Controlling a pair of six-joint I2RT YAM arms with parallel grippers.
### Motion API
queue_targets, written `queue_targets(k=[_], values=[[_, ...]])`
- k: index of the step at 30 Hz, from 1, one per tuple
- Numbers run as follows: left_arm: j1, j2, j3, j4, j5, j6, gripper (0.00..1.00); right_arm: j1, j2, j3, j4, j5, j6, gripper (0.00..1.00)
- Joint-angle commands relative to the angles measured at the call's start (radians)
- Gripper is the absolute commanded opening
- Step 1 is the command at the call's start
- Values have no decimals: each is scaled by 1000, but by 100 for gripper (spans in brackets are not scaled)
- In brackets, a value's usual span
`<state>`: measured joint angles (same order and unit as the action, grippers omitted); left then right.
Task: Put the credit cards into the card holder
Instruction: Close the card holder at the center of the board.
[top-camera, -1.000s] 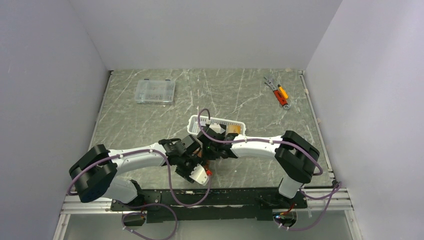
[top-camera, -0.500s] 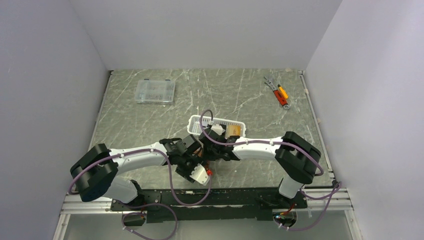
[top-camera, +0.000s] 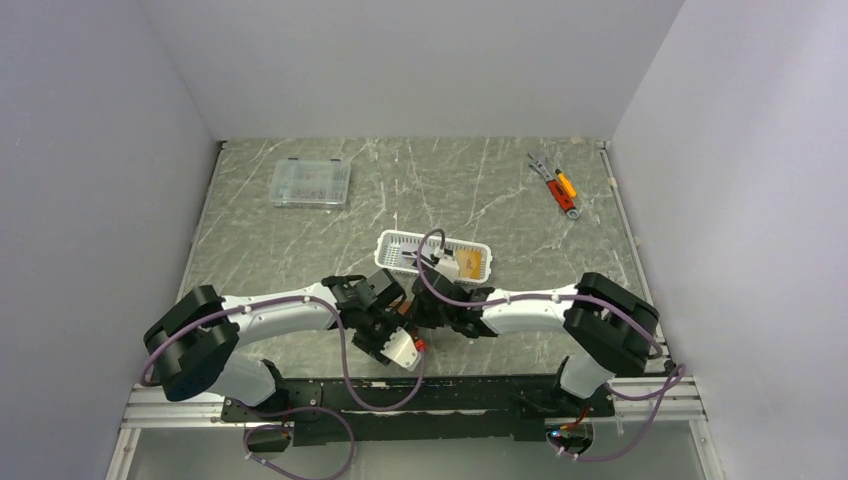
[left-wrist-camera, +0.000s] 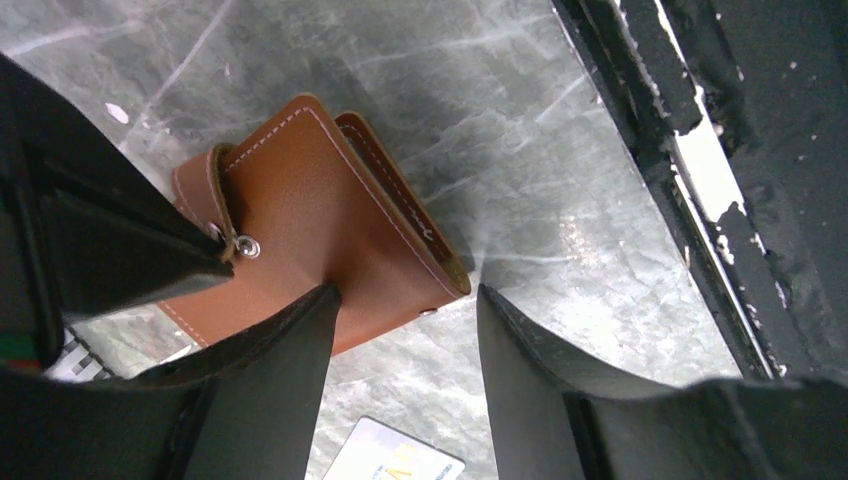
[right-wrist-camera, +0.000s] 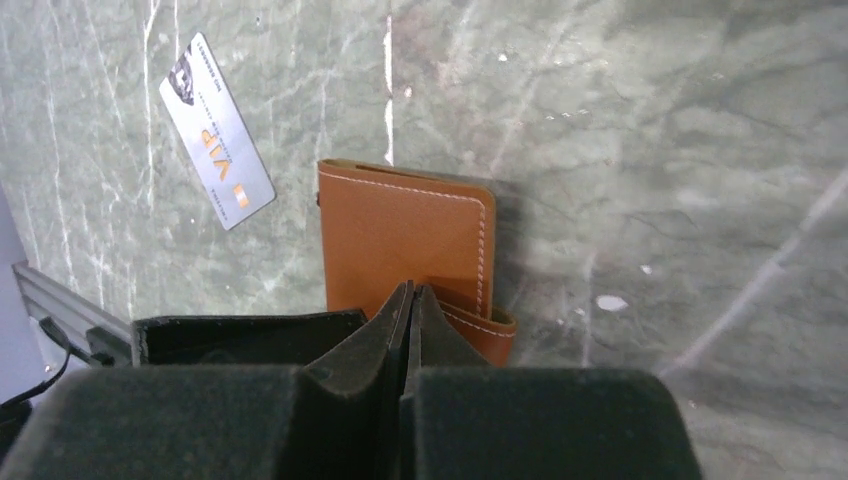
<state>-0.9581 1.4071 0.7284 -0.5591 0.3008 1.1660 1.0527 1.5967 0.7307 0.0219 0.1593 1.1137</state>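
Note:
The card holder (left-wrist-camera: 320, 240) is a folded brown leather wallet lying on the marble table, also seen in the right wrist view (right-wrist-camera: 400, 235). My left gripper (left-wrist-camera: 405, 295) is open over its near corner, with one finger (left-wrist-camera: 290, 350) against the leather and the other beside the edge. My right gripper (right-wrist-camera: 410, 292) is shut, and its joined tips rest on the wallet by the snap-button tab (left-wrist-camera: 243, 246). One grey-white credit card (right-wrist-camera: 215, 130) lies flat on the table close to the wallet. An orange-gold card (top-camera: 472, 262) stands in the basket. From above, both grippers hide the wallet.
A white slotted basket (top-camera: 400, 243) stands just behind the two grippers. A clear compartment box (top-camera: 310, 182) sits at the back left, and small hand tools (top-camera: 556, 185) at the back right. The black base rail (left-wrist-camera: 700, 180) runs close beside the wallet.
My right arm has turned a little, its shut gripper staying beside the left one. The left arm has hardly moved.

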Motion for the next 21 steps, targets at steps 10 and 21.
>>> queue_targets(k=[10, 21], values=[[19, 68, 54, -32, -7, -58, 59, 194, -2, -142, -45, 255, -8, 0], [-17, 46, 59, -67, 63, -107, 59, 56, -195, -95, -47, 192, -114, 0]])
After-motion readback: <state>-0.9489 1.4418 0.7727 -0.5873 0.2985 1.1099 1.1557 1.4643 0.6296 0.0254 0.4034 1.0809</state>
